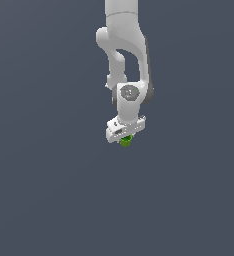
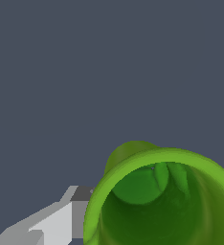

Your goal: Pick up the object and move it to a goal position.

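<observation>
The object is a tiny bright green cup that sits right under my white gripper, between its fingers. In the wrist view the green cup fills the lower part of the picture very close to the camera, and its hollow inside shows. One grey-white finger presses against the cup's outer wall. The other finger is out of the picture. The gripper is shut on the cup. No goal marker shows in either view.
Only a plain dark grey-blue ground shows around the arm in both views. The white arm comes down from the top middle of the exterior view.
</observation>
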Robot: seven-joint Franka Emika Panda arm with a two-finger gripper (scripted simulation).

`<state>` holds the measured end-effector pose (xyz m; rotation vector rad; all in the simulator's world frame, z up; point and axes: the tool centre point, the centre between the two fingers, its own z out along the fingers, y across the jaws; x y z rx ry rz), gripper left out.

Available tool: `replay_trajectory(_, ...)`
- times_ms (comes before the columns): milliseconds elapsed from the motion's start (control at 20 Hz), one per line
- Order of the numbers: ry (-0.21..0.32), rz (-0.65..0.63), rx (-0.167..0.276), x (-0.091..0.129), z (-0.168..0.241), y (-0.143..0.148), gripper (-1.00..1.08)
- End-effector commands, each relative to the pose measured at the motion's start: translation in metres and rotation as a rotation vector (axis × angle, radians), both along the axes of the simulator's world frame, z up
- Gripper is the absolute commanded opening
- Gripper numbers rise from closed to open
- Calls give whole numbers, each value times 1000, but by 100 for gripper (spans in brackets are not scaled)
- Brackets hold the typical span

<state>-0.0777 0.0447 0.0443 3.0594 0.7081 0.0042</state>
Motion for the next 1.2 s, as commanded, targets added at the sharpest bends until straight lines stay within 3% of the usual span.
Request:
replay_trajectory(0, 3, 4, 1, -1, -2, 2, -100)
replay_trajectory(650, 2, 3, 0, 3, 4, 6, -100)
replay_trajectory(1150, 2, 3, 1, 30, 43, 37, -100)
